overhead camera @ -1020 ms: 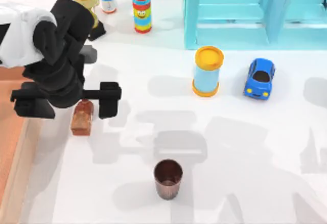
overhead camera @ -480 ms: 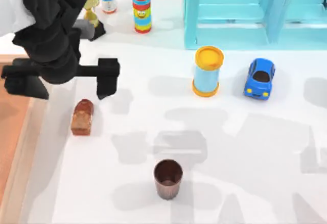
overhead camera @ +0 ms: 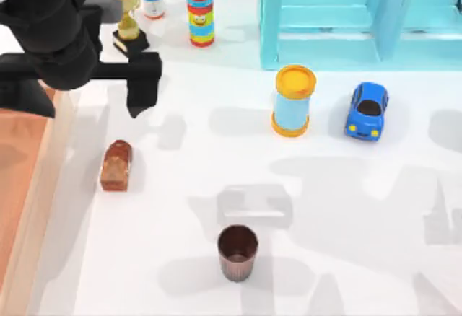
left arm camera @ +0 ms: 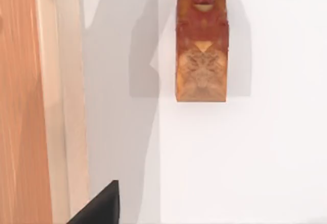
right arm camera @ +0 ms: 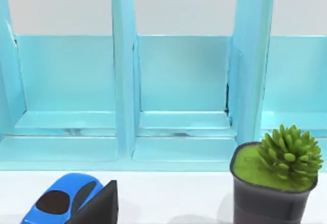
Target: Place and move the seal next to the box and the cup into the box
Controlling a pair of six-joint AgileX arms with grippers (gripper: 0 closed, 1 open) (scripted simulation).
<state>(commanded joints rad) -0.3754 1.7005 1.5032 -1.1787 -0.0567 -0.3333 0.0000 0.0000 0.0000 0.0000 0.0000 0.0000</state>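
So on the far left of the top view there's the box (overhead camera: 36, 208), with its pale rim running along the edge of the white surface (overhead camera: 325, 208) and the orange-brown floor just inside it. Up at about 10 o'clock the left arm's jaws (overhead camera: 76, 92) hang spread wide apart with nothing between them, one finger (overhead camera: 142, 85) over the surface and the other over the box's back corner.

The seal (overhead camera: 116, 165) lies on its side on the surface just beside the box rim, a strip of bare surface between them. It sits at roughly 5 o'clock from the jaws, apart from them and touching neither finger. In the left wrist view you get the seal (left arm camera: 201, 42) lying flat, rounded top pointing away from the camera, with the rim of the box (left arm camera: 66, 91) running alongside it.

Moving right, the cup (overhead camera: 237, 252) stands upright at about 6 o'clock, well apart from the seal and the box. Further right and back there's a light-blue cylinder with a yellow lid (overhead camera: 294, 100), then a blue toy car (overhead camera: 367, 110) in front of the turquoise shelf unit (overhead camera: 361, 13).

The right wrist view has the shelf unit (right arm camera: 168, 91), the car (right arm camera: 64, 206) and a small potted plant (right arm camera: 278, 178); can't tell how the right arm's jaws are set.
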